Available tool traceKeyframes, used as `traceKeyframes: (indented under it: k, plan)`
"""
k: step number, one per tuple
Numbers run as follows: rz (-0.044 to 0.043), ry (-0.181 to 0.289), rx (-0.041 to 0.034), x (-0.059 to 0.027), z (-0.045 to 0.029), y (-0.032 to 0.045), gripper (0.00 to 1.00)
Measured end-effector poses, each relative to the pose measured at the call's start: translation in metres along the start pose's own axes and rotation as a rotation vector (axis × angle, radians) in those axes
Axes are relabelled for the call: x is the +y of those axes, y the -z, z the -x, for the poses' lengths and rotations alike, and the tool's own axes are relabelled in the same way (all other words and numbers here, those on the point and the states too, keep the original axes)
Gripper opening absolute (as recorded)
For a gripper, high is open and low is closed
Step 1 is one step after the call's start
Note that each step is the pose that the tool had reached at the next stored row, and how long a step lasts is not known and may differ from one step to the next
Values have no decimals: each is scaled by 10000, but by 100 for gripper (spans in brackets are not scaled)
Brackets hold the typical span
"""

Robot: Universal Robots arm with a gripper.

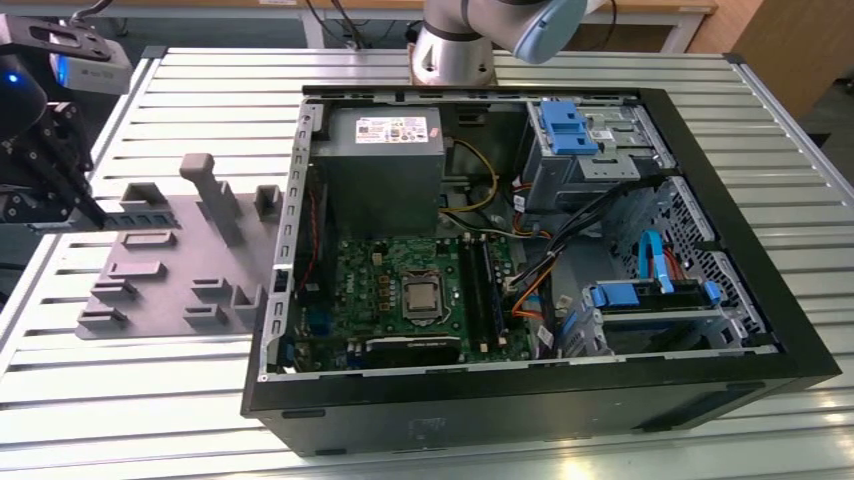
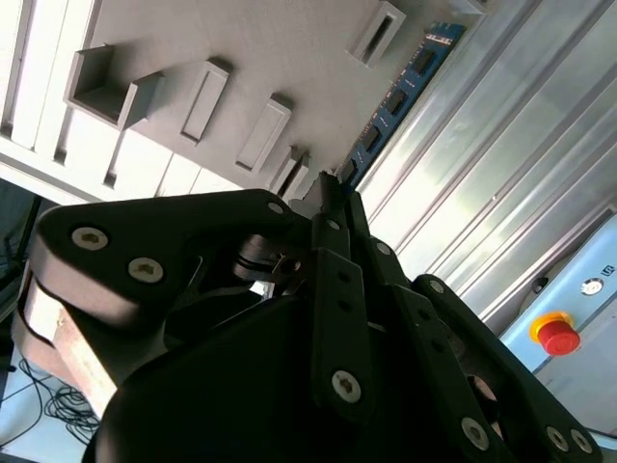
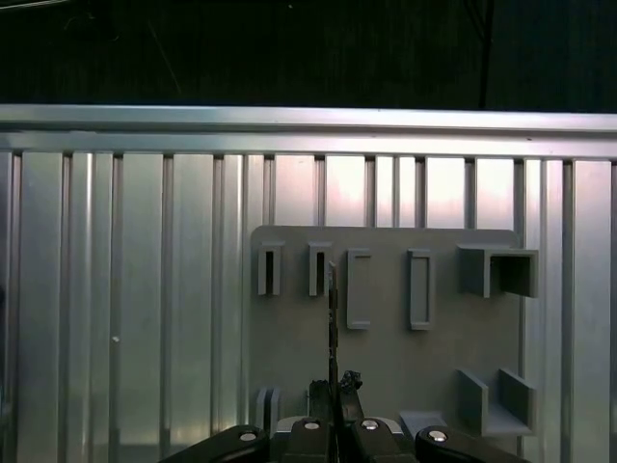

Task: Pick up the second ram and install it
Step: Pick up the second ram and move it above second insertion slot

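Open computer case stood nearest, motherboard exposed. Beside it, toward the exterior view's left, a grey fixture plate lay on the slatted table. Over that plate, the gripper was clamped on one end of the second ram.

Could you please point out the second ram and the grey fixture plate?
second ram point(image 2: 395, 101): second wrist view, middle of its blue board.
grey fixture plate point(image 3: 395, 371): first wrist view, bare flat surface.
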State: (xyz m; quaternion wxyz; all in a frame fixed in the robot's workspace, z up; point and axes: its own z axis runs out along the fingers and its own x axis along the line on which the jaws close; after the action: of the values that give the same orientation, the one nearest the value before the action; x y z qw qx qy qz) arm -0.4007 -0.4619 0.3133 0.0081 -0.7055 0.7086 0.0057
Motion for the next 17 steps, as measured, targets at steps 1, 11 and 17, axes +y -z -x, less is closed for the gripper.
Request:
traceKeyframes:
  k: [1, 11, 17]
  plan:
    - [-1, 0, -1, 0, 0, 4, 14]
    - [-2, 0, -2, 0, 2, 79, 14]
    - [-1, 0, -1, 0, 2, 130, 14]
